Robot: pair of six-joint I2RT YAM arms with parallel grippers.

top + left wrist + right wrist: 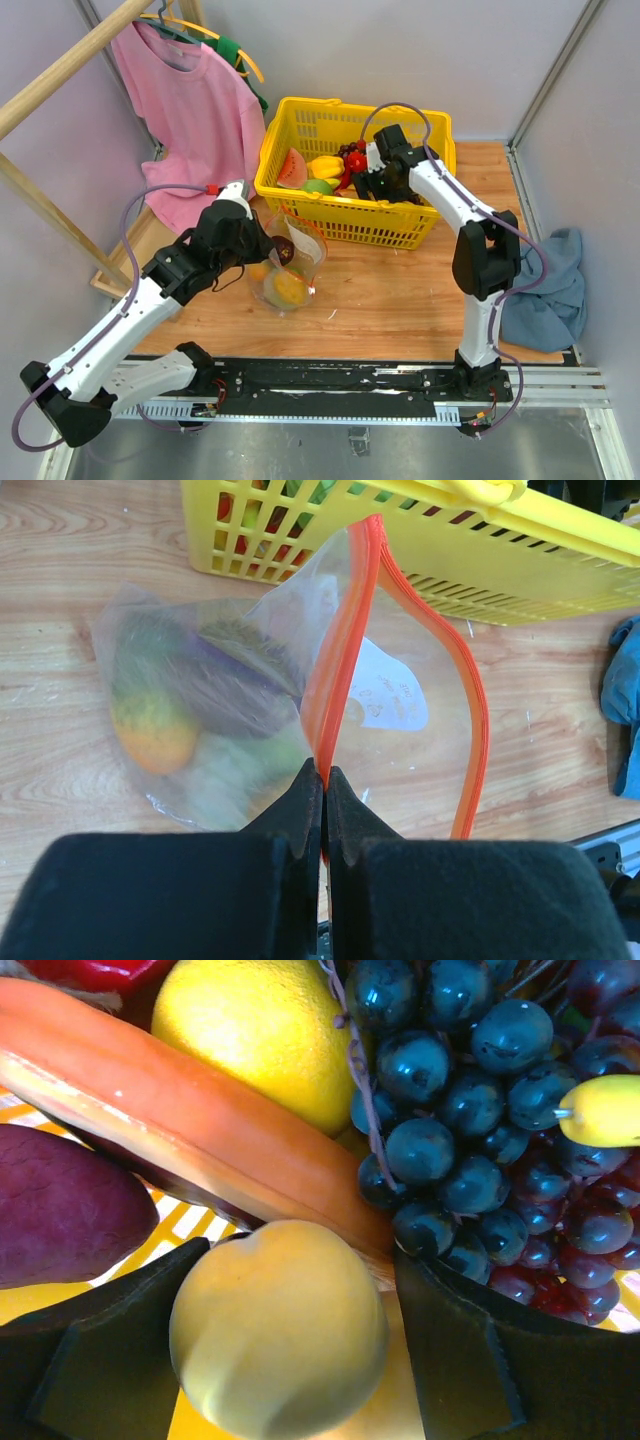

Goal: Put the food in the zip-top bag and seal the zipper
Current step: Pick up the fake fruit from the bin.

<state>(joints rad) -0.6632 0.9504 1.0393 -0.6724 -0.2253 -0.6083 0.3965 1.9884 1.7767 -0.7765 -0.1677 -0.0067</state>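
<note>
The zip-top bag (200,720) is thin, crinkly film: light, limp and slick, with no shape of its own. We judge the only firm hold on it to be the zipper (340,650), the stiffer red-orange strip along the mouth, and that is where the left gripper (325,780) has it, jaws clenched flat on one side of the strip near its end. The other side of the strip bows away, so the mouth gapes toward the yellow basket (520,560).

The bag lies on the wooden table (400,290) just in front of the basket, clear enough to show a white label (385,695) and blurred food inside: an orange-and-green piece (150,730) and something darker and purplish beside it.

The toy food looks hard, glossy and light (likely to squirt out of a skewed pinch), so we would take round pieces across their widest part. The right gripper (300,1255) is down in the basket doing that, its pads seeming to press both sides of a pale yellow fruit (280,1330). This fruit sits by dark grapes (470,1090), a long orange piece (180,1120) and a purple piece (60,1210). With fruit in the basket and the mouth open, sealing is not yet due
</note>
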